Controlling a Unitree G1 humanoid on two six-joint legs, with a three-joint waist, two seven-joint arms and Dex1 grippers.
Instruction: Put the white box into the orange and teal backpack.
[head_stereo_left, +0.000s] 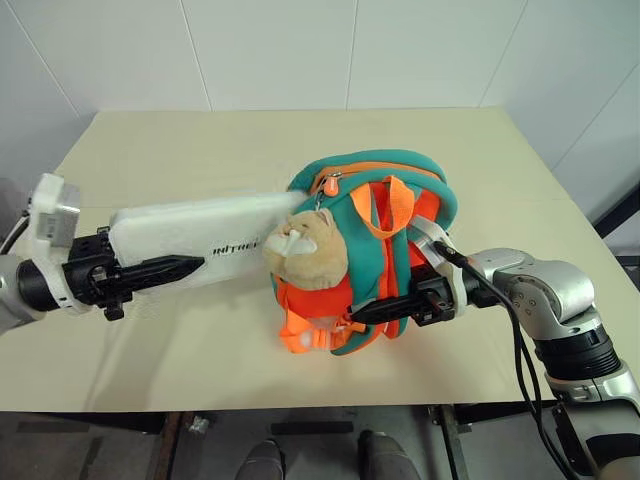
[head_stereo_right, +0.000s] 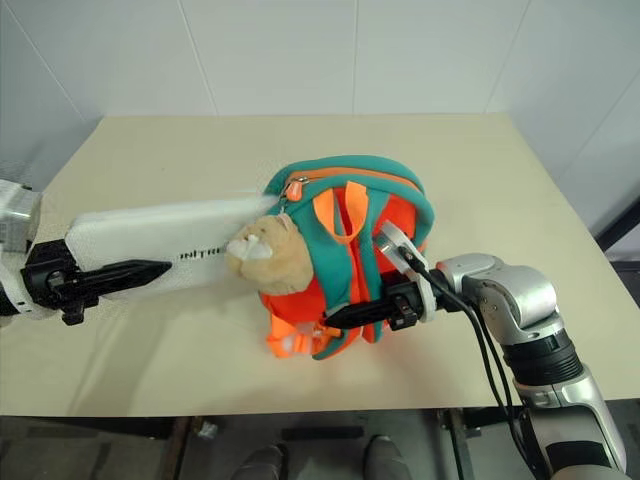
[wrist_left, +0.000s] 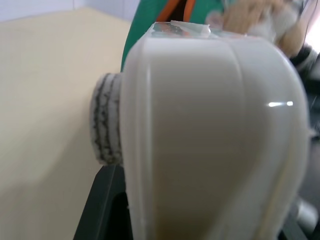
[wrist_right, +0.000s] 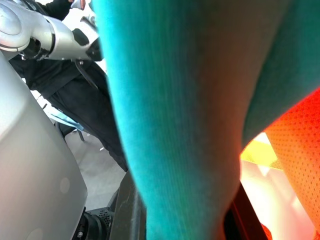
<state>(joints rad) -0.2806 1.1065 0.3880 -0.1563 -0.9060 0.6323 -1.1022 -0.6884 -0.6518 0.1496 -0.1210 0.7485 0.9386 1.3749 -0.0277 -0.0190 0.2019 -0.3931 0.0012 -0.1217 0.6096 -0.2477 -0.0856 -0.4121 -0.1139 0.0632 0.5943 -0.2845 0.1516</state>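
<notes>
L gripper (head_stereo_left: 185, 266): black fingers clamped on near end of the white box (head_stereo_left: 200, 235), one finger lying along its lower long edge. Box is long, flat, translucent-white plastic w/ rounded corners, frosted look, small dark lettering on top face. Held up off the table (head_stereo_left: 180, 150). Long axis runs from L fingers straight out toward the orange and teal backpack (head_stereo_left: 375, 255); far end reaches the bag's side and goes behind the plush toy (head_stereo_left: 305, 250), just under the zip. Can't tell if the tip is inside the bag yet. In L wrist view the box's (wrist_left: 210, 135) rounded smooth end sits right past the fingers, teal fabric beyond it.

R gripper (head_stereo_left: 365, 311): fingers closed tight on teal strap/trim at the bag's lower front, pointing toward the L gripper. R wrist view: ribbed teal fabric (wrist_right: 175, 115) between the fingers, orange mesh beside it.

Backpack: small, rounded, soft; orange body, teal trim + straps, orange handle loop on top, orange zip pull. Stands upright on table, right at the R gripper. Toy is tan, fuzzy, w/ white muzzle, hanging on the bag's side facing the box. Bag contents not visible.

Table: plain beige, matte, flat.
</notes>
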